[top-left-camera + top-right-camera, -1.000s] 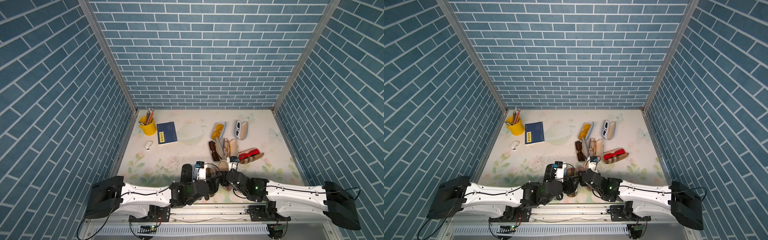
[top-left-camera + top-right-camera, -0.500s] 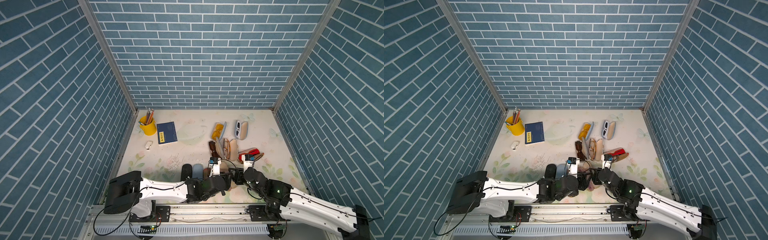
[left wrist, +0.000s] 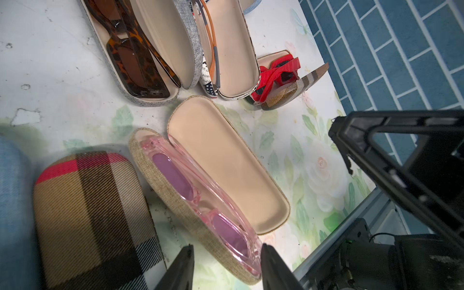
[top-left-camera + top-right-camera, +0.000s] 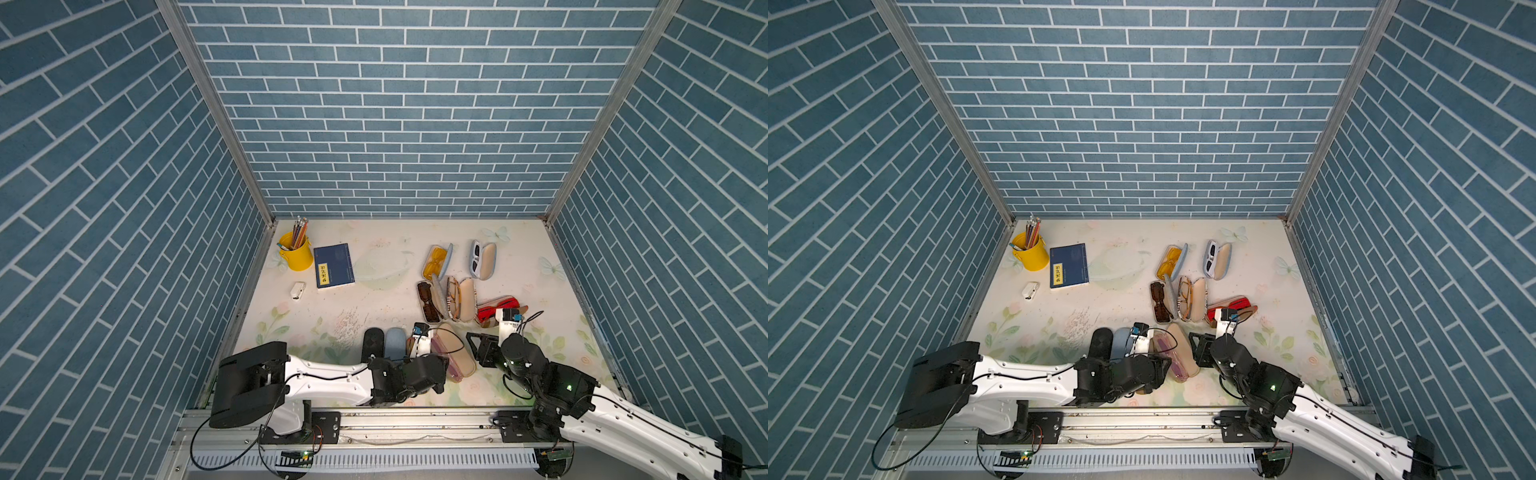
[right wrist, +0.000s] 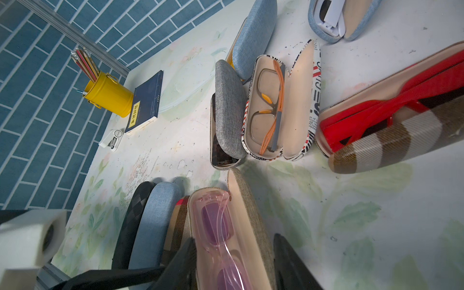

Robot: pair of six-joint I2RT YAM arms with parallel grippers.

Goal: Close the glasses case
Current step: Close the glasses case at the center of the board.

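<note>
Hovering half-open, the left gripper (image 3: 226,248) is straddling the near end of the tan glasses case (image 3: 226,170) (not clamping it, far as I can see). Meanwhile the right gripper (image 5: 233,238) is hanging part-open beside it, touching nothing. That case is lying open near the table (image 3: 62,62) front, holding pink glasses (image 3: 190,190).

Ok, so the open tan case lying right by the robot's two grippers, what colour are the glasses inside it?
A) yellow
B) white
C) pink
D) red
C: the tan woven case lies open, and the see-through pink glasses with purple lenses rest in its bottom half.
</note>
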